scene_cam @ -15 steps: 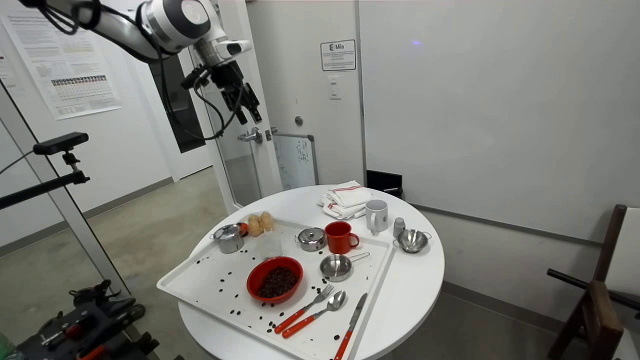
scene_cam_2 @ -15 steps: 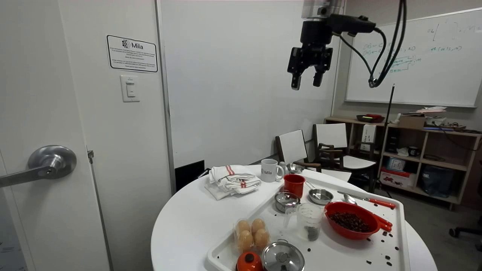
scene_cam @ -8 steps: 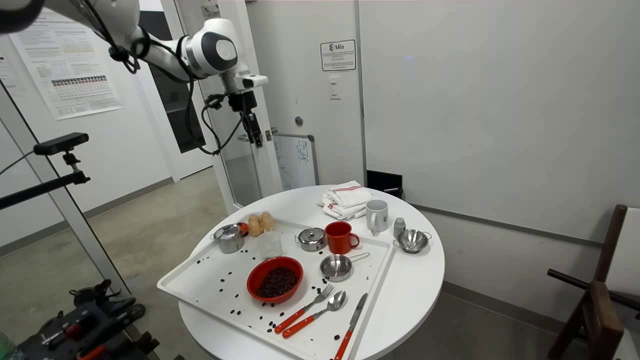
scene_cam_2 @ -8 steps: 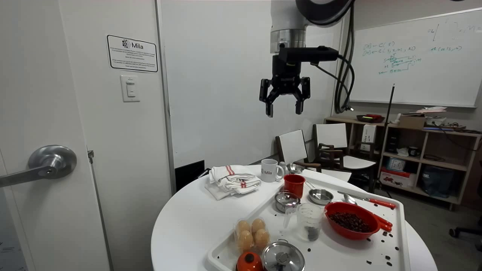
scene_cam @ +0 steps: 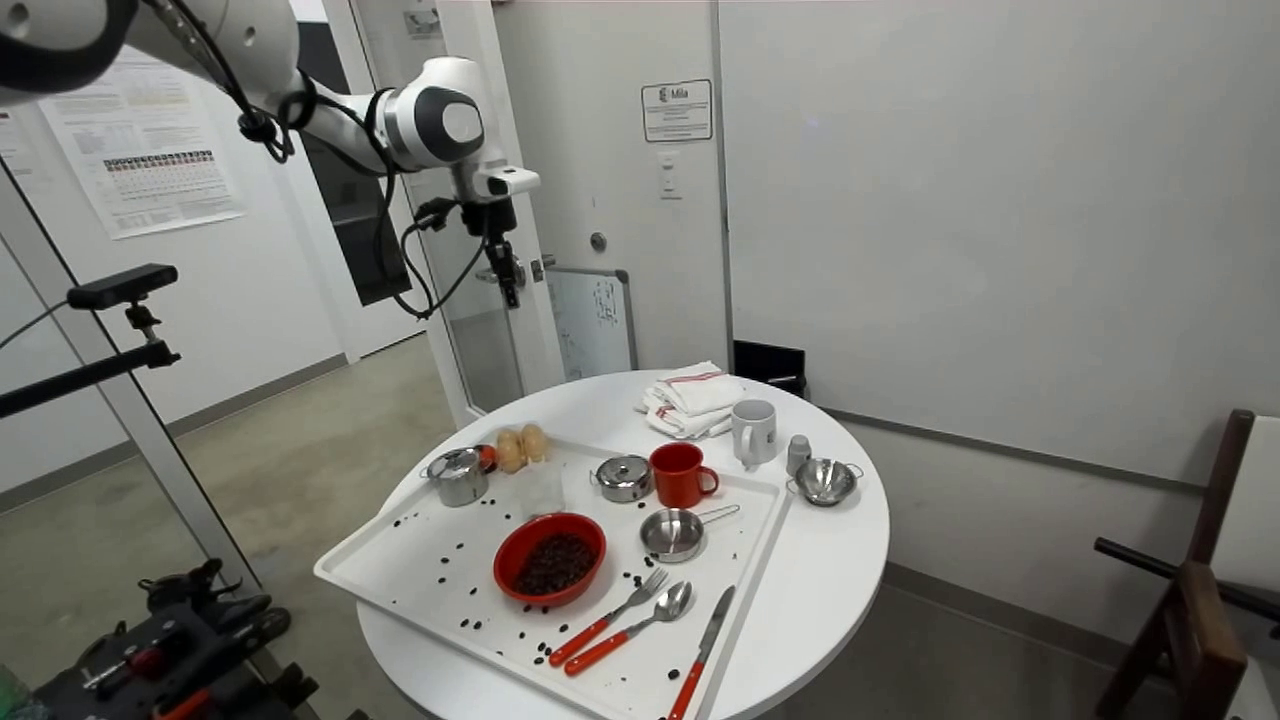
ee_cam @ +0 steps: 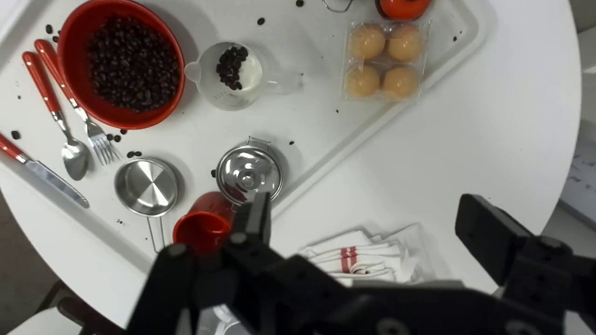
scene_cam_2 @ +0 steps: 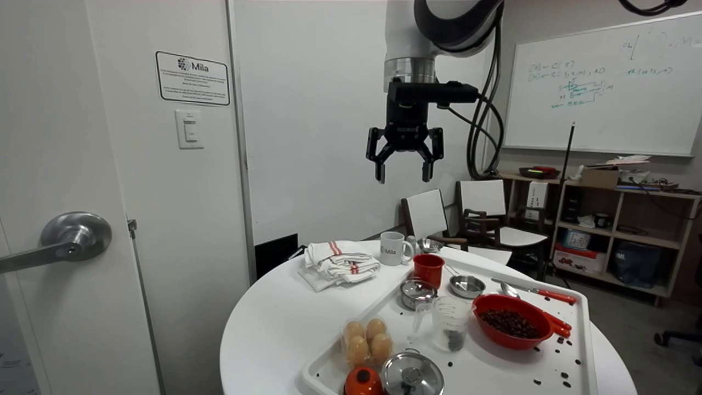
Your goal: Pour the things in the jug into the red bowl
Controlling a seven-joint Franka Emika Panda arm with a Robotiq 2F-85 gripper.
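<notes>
Jaws apart and empty, the black two-fingered gripper (scene_cam_2: 403,176) has dipped to mid-frame in an exterior view, likely readying a grasp; the translucent plastic measuring jug (scene_cam_2: 452,317) of dark beans (ee_cam: 230,67) stands lower right, beside the round red bowl (scene_cam_2: 509,343).

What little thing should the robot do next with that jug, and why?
Probably move the gripper across and down toward the clear jug. The jaws hang high, open and empty; the jug stands upright beside the red bowl and holds some dark beans.
</notes>
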